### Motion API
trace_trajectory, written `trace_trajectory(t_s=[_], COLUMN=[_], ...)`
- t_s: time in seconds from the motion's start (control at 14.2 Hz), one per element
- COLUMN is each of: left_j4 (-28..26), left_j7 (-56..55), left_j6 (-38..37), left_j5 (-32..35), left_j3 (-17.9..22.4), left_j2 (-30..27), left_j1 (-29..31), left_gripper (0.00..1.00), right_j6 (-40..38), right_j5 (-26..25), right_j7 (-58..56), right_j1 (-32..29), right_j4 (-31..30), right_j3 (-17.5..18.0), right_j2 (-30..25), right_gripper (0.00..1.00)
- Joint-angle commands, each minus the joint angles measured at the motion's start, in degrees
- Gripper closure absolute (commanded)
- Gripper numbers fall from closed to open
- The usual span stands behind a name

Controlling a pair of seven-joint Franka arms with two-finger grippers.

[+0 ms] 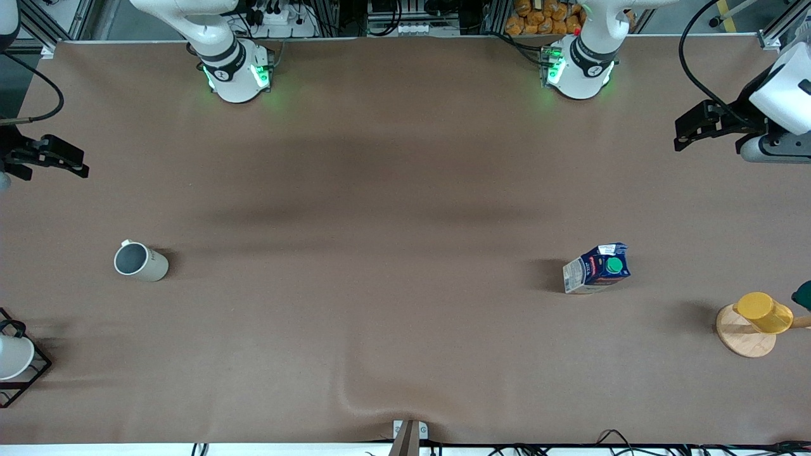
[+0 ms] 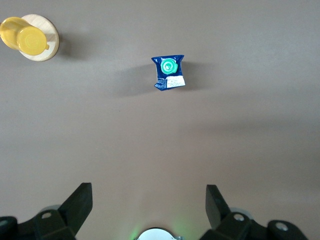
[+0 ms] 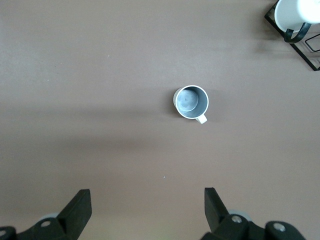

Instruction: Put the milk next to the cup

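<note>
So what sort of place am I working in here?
Likely a robotics lab bench: two arm bases bolted along a brown-covered table, aluminium framing and power strips at its edge.

white cup [image 1: 11, 356] – rack [image 1: 31, 373] cut off, carton label [image 1: 599, 269] illegible

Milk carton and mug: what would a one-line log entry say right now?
milk: upright, untouched, left arm's end | cup: right arm's end, far apart | left gripper: open, waiting high | right gripper: open, waiting high

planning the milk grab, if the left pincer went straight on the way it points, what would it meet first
Probably bare table. The open left pincer looks straight down, and the milk stands off that line.
</note>
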Motion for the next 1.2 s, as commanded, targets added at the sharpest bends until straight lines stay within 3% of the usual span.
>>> trace_trajectory(t_s=[0.0,0.64,0.92,1.13], left_j4=[-0.8,-1.9,-9.0,-10.4], left_j7=[2.5,1.7,1.6,1.6], left_j6=[-0.5,1.7,11.1,13.9], left_j5=[0.8,-0.4,-1.1,-1.2], left_j3=[0.2,0.3,0.3,0.3], left_j2=[-0.8,1.6,2.0,5.0], left_j1=[0.1,1.8,2.7,2.9], left_gripper=[0.00,0.00,0.00,0.00], right_j6=[0.2,0.0,0.2,4.2], right_j5=[-1.0,-0.1,-0.1,-0.1], right_j7=[0.1,-0.5,-0.6,-1.6], right_j1=[1.0,-1.3,-1.8,-2.6], right_j4=[0.4,-0.2,-0.1,0.0], right_j3=[-0.1,-0.5,-0.5,-0.5], right_j2=[0.1,3.5,3.9,8.0], right_gripper=[0.00,0.00,0.00,0.00])
